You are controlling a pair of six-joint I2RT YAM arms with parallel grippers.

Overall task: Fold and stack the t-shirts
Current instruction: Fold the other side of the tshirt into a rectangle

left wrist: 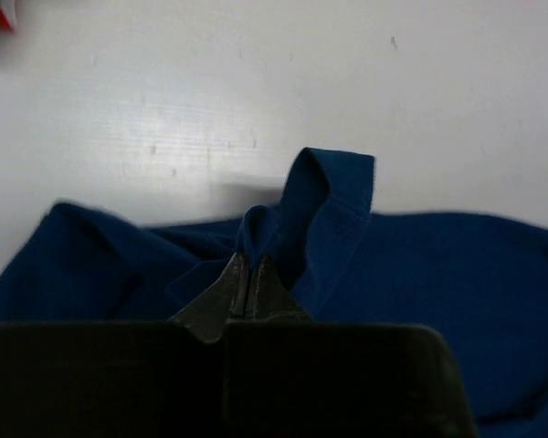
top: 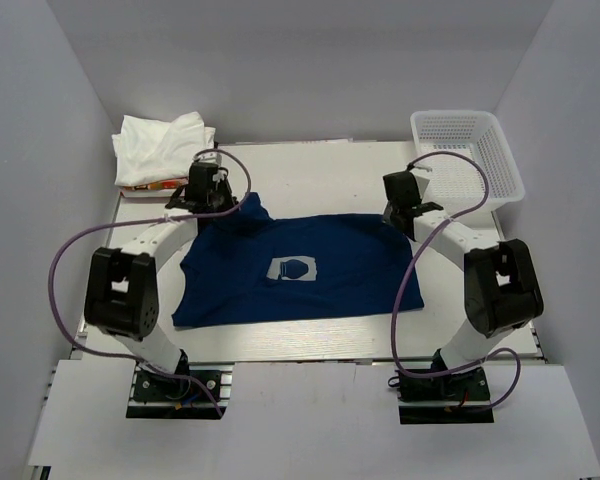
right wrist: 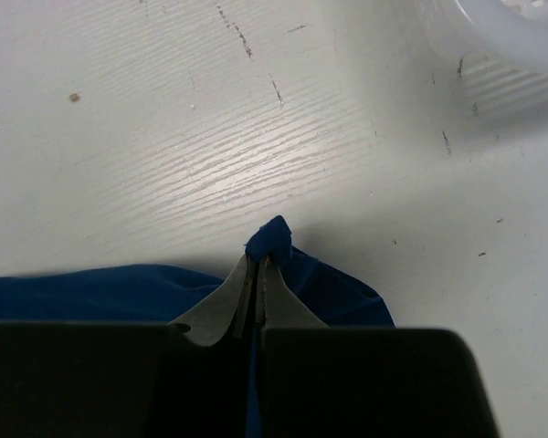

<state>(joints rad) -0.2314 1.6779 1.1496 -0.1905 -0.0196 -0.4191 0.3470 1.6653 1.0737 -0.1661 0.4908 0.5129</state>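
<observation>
The navy blue t-shirt (top: 300,268) lies spread across the middle of the table, its pale square print (top: 293,269) facing up. My left gripper (top: 223,207) is shut on the shirt's far left corner, where a blue fold (left wrist: 320,205) stands up past the fingertips. My right gripper (top: 404,222) is shut on the shirt's far right corner, and a small blue tuft (right wrist: 274,237) pokes out past the tips. White tees (top: 163,147) lie folded in a pile at the far left corner.
A white plastic mesh basket (top: 470,155) stands at the far right, and its rim shows in the right wrist view (right wrist: 493,36). Purple cables loop from both arms over the table's sides. Something orange shows under the white pile (top: 145,184).
</observation>
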